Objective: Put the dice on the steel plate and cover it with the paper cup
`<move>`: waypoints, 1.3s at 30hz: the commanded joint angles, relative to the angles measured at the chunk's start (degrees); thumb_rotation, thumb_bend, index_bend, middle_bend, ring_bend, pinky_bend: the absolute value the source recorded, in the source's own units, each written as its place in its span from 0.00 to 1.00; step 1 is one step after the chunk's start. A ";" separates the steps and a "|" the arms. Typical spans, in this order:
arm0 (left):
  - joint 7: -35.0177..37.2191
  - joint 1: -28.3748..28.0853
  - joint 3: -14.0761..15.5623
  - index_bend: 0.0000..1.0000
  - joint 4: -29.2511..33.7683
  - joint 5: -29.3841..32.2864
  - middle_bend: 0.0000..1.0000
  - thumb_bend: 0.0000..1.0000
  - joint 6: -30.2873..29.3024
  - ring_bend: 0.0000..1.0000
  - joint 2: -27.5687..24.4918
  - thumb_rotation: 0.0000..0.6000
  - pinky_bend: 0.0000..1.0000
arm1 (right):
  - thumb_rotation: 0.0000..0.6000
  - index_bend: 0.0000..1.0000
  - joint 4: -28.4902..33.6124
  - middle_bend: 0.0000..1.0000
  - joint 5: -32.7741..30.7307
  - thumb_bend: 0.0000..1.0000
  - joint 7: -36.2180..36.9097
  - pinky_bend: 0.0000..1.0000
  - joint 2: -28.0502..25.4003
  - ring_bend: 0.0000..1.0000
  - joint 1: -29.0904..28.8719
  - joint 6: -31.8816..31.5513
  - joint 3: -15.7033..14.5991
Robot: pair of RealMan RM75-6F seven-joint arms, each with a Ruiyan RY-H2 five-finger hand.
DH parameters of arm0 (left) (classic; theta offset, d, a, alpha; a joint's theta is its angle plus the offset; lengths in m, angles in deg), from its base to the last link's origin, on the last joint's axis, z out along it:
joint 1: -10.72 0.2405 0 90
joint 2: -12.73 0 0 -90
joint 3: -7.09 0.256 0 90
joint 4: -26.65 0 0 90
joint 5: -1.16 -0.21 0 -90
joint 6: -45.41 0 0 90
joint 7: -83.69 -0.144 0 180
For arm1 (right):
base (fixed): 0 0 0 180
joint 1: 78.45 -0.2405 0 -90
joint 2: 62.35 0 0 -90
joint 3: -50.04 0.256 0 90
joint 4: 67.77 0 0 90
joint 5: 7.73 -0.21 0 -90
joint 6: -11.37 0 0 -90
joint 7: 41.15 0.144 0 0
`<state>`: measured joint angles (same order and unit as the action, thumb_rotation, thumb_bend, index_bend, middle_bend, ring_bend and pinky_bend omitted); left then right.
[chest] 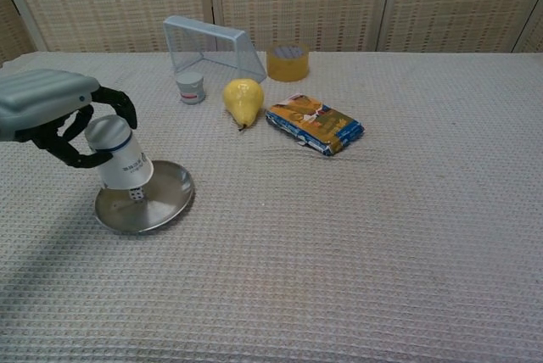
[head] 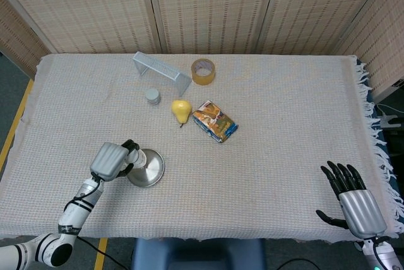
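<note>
The steel plate lies near the table's front left. A small white dice rests on it, showing just below the cup's rim. My left hand grips the upside-down white paper cup and holds it lifted and tilted over the plate's left part. In the head view the cup hides the dice. My right hand rests at the front right of the table, fingers spread and holding nothing.
At the back stand a wire mesh rack, a roll of yellow tape, a small grey canister, a yellow pear and a snack packet. The table's right edge has a fringe.
</note>
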<state>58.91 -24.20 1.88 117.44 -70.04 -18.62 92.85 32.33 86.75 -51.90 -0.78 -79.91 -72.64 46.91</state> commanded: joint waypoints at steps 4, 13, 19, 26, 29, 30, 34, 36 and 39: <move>1.17 2.55 -0.13 0.51 0.00 2.49 0.73 0.53 -1.18 0.70 -3.70 1.00 0.89 | 0.80 0.00 -0.01 0.00 0.04 0.08 0.00 0.00 -0.01 0.00 0.06 -0.16 0.04; 3.67 4.73 1.70 0.49 -5.35 4.83 0.71 0.52 1.31 0.70 -3.76 1.00 0.85 | 0.80 0.00 0.07 0.00 -0.38 0.08 -0.70 0.00 0.39 0.00 -0.26 0.84 0.00; 4.75 4.72 1.81 0.25 -5.62 4.24 0.52 0.46 2.47 0.67 -3.46 1.00 0.78 | 0.80 0.00 0.16 0.00 -0.45 0.08 -1.03 0.00 0.58 0.00 -0.34 1.13 -0.08; 5.25 4.61 1.63 0.00 -1.91 6.18 0.01 0.39 4.86 0.51 -6.04 1.00 0.80 | 0.80 0.00 0.16 0.00 -0.33 0.08 -0.77 0.00 0.44 0.00 -0.31 1.03 -0.15; 5.76 5.16 1.56 0.00 -1.01 5.86 0.00 0.38 3.96 0.42 -6.57 1.00 0.74 | 0.81 0.00 0.13 0.00 -0.31 0.08 -0.74 0.00 0.45 0.00 -0.29 0.96 -0.15; 6.01 5.41 1.64 0.00 -0.70 5.57 0.00 0.38 3.66 0.38 -6.87 1.00 0.72 | 0.81 0.00 0.15 0.00 -0.35 0.08 -0.83 0.00 0.45 0.00 -0.26 0.92 -0.14; 7.43 6.54 2.08 0.00 0.85 4.05 0.00 0.37 2.25 0.17 -8.01 1.00 0.57 | 0.81 0.00 0.30 0.00 -0.27 0.08 -1.23 0.00 0.48 0.00 -0.05 0.52 -0.14; 8.33 7.35 2.40 0.00 1.91 2.78 0.00 0.37 0.99 0.08 -8.77 1.00 0.49 | 0.81 0.00 0.39 0.00 -0.11 0.08 -1.32 0.00 0.47 0.00 0.10 0.17 -0.15; 9.12 8.18 2.79 0.00 2.70 1.45 0.00 0.36 -0.34 0.03 -9.37 1.00 0.36 | 0.81 0.00 0.43 0.00 0.04 0.08 -1.33 0.00 0.46 0.00 0.20 -0.11 -0.14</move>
<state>67.51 -16.59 4.37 119.61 -67.86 -18.17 83.90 32.74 86.72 -53.23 -0.31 -79.75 -72.63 46.75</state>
